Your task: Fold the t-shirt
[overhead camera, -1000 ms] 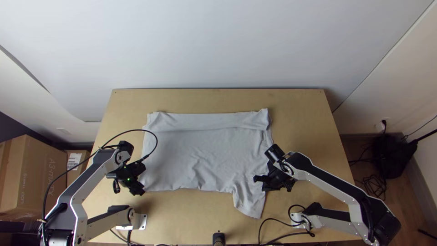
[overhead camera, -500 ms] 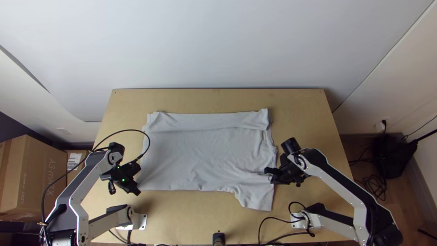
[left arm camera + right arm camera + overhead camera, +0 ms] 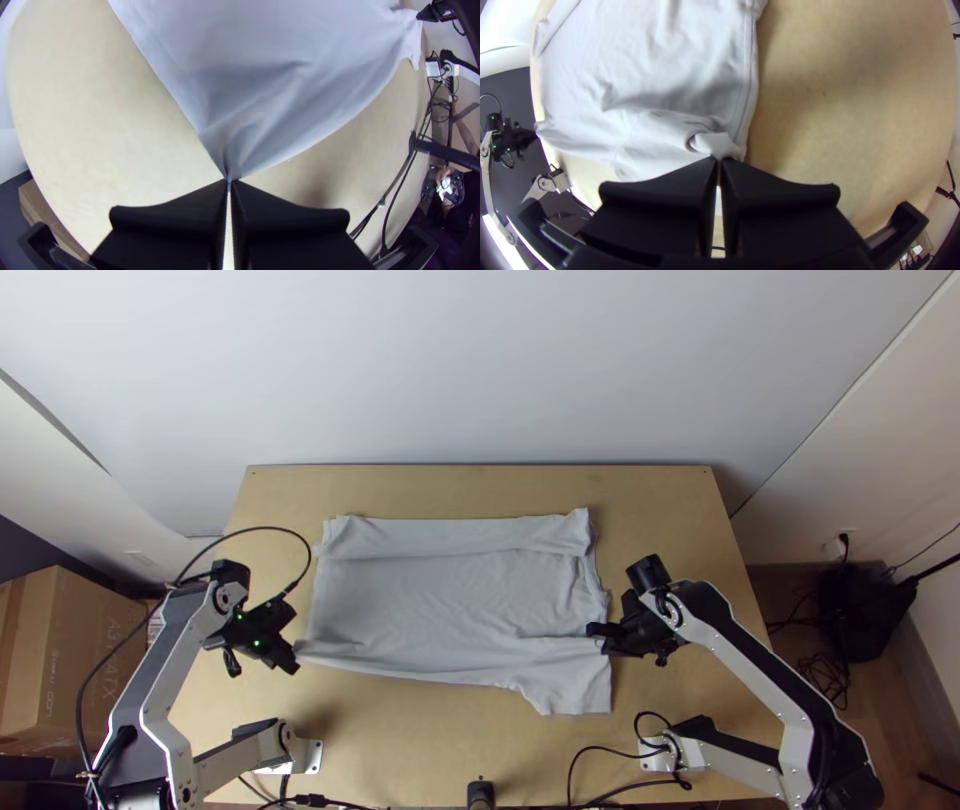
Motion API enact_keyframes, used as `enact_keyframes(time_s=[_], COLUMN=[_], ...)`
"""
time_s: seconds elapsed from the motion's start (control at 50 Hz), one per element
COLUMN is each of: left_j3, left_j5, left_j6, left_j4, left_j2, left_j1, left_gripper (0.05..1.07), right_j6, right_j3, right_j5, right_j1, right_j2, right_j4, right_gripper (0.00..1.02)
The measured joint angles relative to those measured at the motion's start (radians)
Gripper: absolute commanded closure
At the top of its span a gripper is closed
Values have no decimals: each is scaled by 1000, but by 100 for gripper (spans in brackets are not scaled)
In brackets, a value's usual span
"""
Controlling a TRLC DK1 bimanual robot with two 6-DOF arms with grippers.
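Lifting both pinched spots together, at even height and tension, should carry the grey T-shirt (image 3: pixel 450 605) over squarely from where it lies spread on the wooden table (image 3: pixel 655 510). My left claw (image 3: pixel 229 181) is closed on a corner, my right claw (image 3: pixel 719 159) on bunched side cloth. The top view adds the far-edge fold; the left wrist view, creases fanning from my grip.
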Motion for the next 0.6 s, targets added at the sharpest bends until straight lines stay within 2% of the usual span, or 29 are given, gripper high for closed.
enact_keyframes(time_s=[0.26, 0.46, 0.6], left_j3=[122, 241, 347], left_j5=[23, 38, 45], left_j6=[-41, -85, -112], left_j4=[17, 44, 57], left_j2=[63, 159, 235], left_j1=[-20, -32, -42], left_gripper=[104, 104, 104], right_j6=[-6, -29, -43], right_j3=[101, 176, 226], right_j5=[19, 55, 64], right_j1=[-1, -3, -17], right_j2=[5, 12, 63], right_j4=[8, 111, 138], right_gripper=[100, 100, 100])
